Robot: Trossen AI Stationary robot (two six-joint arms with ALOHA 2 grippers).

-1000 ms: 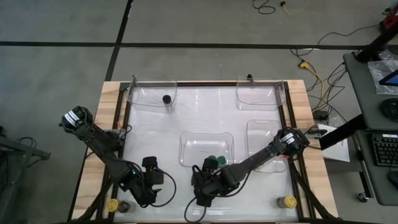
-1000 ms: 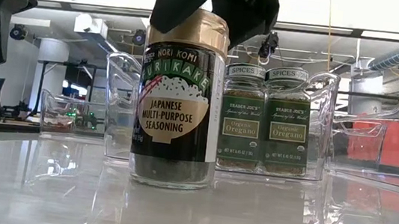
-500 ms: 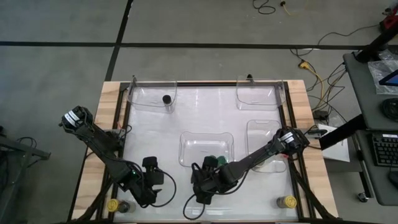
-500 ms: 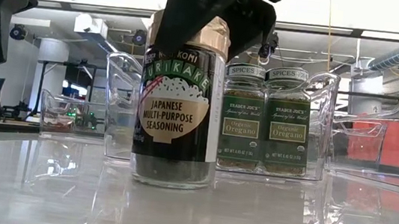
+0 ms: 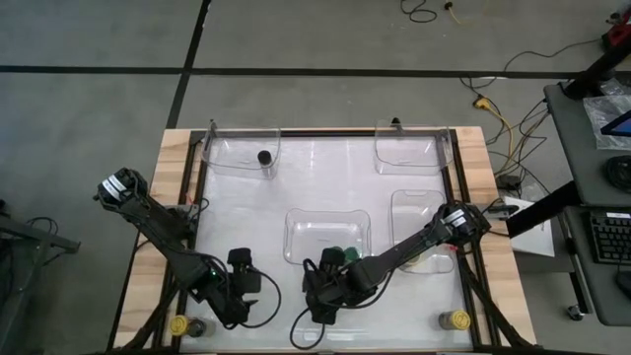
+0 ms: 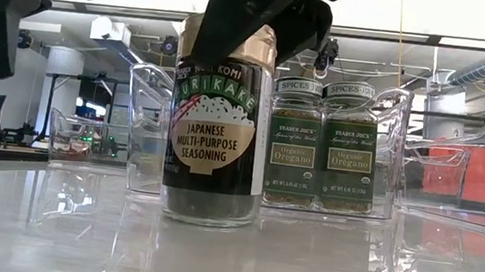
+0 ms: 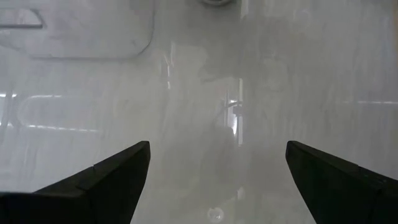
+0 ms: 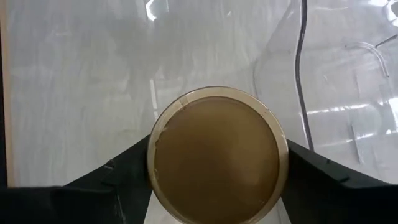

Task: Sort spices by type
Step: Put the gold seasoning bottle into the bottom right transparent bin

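Bench (image 5: pixel 325 187): pale glossy top, carried 4 clear trays.
Centre tray (image 5: pixel 326 235): held 2 green-lidded oregano jars (image 6: pixel 328 146) side by side, evidently grouped by type.
Far-left tray (image 5: pixel 242 153): 1 black-lidded jar (image 5: pixel 264 157).
Tan-lidded furikake jar (image 6: pixel 219 124): upright on the bench, in front of the centre tray, outside any tray.
Right hand (image 8: pixel 214 171): straddled that jar's lid, fingers at either side; whether clenched on it, cannot tell.
Left hand (image 7: pixel 217 171): released, jaws wide, nothing between them, near the bench's front edge, apparently waiting.
2 yellow-lidded jars (image 5: pixel 178 323) (image 5: pixel 458 319): at the front corners.
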